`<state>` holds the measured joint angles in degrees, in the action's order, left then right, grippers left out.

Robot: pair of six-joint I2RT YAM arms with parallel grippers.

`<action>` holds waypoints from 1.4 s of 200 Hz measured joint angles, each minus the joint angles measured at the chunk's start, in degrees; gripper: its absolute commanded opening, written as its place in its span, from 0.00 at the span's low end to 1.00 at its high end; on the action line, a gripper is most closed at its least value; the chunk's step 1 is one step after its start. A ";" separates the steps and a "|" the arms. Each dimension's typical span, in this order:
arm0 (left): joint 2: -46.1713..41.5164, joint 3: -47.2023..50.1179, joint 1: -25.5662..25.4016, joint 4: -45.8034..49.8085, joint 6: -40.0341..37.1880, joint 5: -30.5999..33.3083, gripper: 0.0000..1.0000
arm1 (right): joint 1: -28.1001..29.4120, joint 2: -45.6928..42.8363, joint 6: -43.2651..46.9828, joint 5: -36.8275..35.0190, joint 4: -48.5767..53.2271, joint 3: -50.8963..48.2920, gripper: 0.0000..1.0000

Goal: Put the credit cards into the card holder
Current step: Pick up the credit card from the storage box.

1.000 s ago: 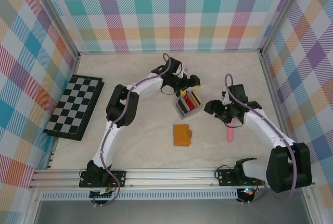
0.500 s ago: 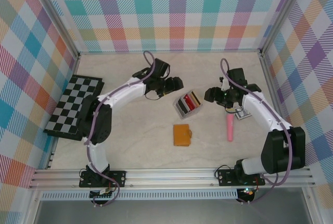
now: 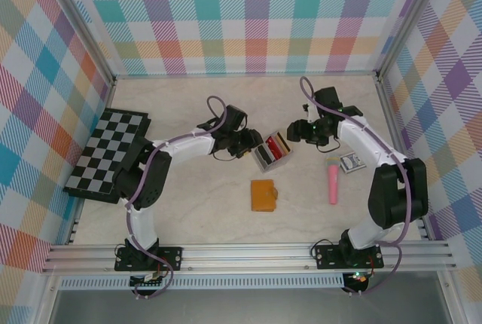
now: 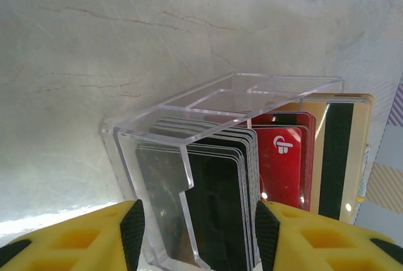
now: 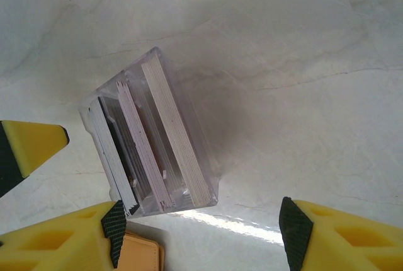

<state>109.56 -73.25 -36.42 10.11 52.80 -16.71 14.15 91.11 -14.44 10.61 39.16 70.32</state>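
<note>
The credit cards (image 3: 274, 145) stand on edge in a clear box (image 3: 262, 160) near the middle of the table (image 3: 196, 218), and both arms reach in toward it from either side. From above, the left gripper (image 3: 248, 143) sits just left of the box and the right gripper (image 3: 294, 132) just off its far right corner. In the left wrist view the left gripper (image 4: 198, 233) is spread wide, with one yellow finger (image 4: 75, 239) on each side of the near end of the box (image 4: 154, 183). I cannot tell whether the fingers touch its walls. Inside it are a stack of black cards (image 4: 220, 183), then a red card (image 4: 283, 164) and a gold card with a black stripe (image 4: 337, 157). The right wrist view looks down on the card edges (image 5: 167, 138) in the box (image 5: 198, 138). The right gripper (image 5: 201, 220) is also parted wide and holds nothing. The card holder (image 3: 263, 195) lies closed on the table nearer the arm bases, apart from the box, and its orange corner (image 5: 141, 255) shows beside the right gripper's finger. A pink cylinder (image 3: 332, 182) and a small patterned box (image 3: 351, 163) lie to the right. A chessboard (image 3: 108, 154) lies at the far left.
</note>
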 measured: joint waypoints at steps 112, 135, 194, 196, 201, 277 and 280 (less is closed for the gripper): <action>4.39 -0.96 -1.33 -0.09 0.37 -0.02 0.23 | 0.87 4.50 1.55 -0.70 2.56 3.72 0.65; 5.16 -3.02 -1.33 1.81 -1.57 0.31 0.22 | 2.12 5.16 2.58 -2.47 3.65 4.74 0.64; 7.08 -6.73 -1.33 5.05 -5.33 0.24 0.21 | 6.16 8.98 5.14 -8.15 6.82 8.48 0.63; 7.08 -6.78 -1.33 5.09 -5.33 0.22 0.21 | 6.25 9.14 5.18 -8.33 6.91 8.61 0.63; 7.17 -6.88 -1.33 5.20 -5.57 0.20 0.21 | 6.47 9.51 5.31 -8.59 7.15 8.94 0.63; 7.19 -6.95 -1.33 5.35 -5.97 0.13 0.21 | 8.09 14.62 5.55 -13.20 9.09 10.91 0.61; 7.19 -6.95 -1.33 5.35 -5.97 0.13 0.21 | 8.11 14.80 5.53 -13.49 9.18 10.99 0.60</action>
<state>116.75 -80.20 -37.76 15.46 46.83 -16.58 22.26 105.91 -8.91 -2.87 48.34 81.32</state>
